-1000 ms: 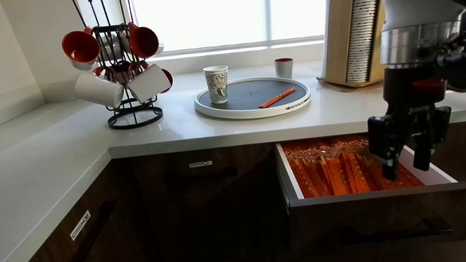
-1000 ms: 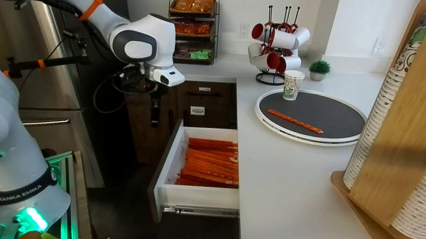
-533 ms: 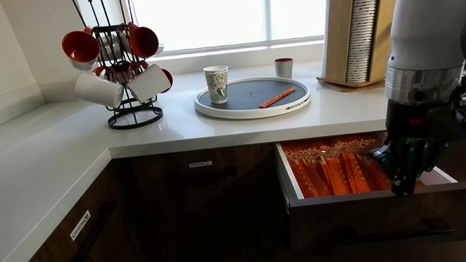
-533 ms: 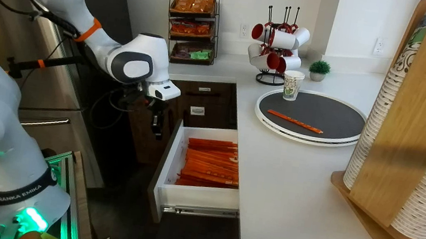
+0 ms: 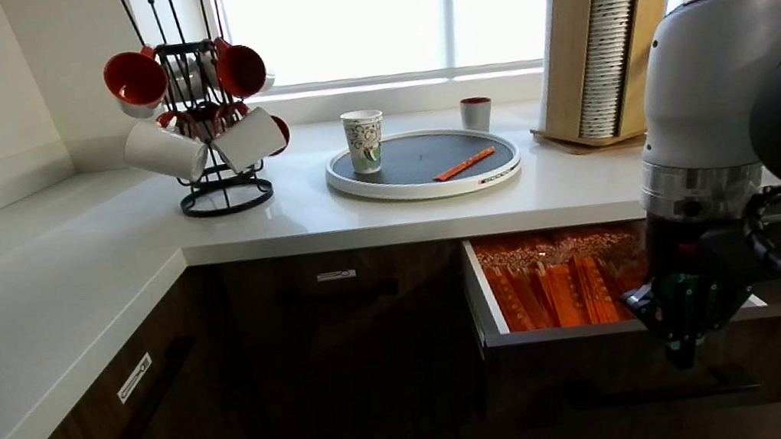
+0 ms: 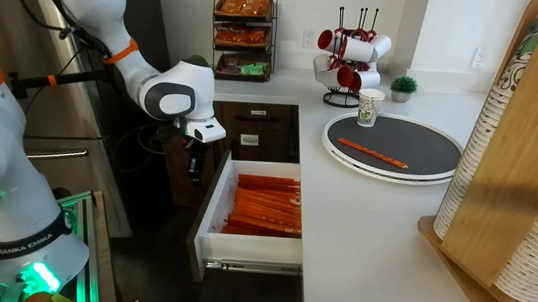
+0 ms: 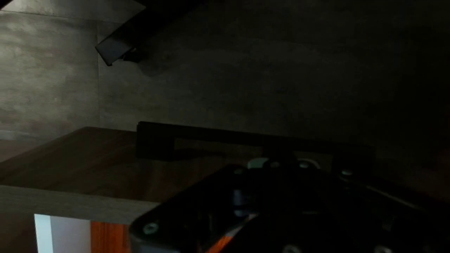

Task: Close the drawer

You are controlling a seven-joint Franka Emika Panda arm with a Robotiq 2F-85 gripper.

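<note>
End effector: black, jaws together | drawer: open, wood-grained front

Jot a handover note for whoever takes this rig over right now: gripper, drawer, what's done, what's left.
Gripper: shut, nothing visible in it, outside the drawer front; contact unclear.
Drawer: pulled open, orange-red packets inside.
Done: gripper is on the front's outer side.
Left: the closing itself, probably by pushing the front inward.
</note>
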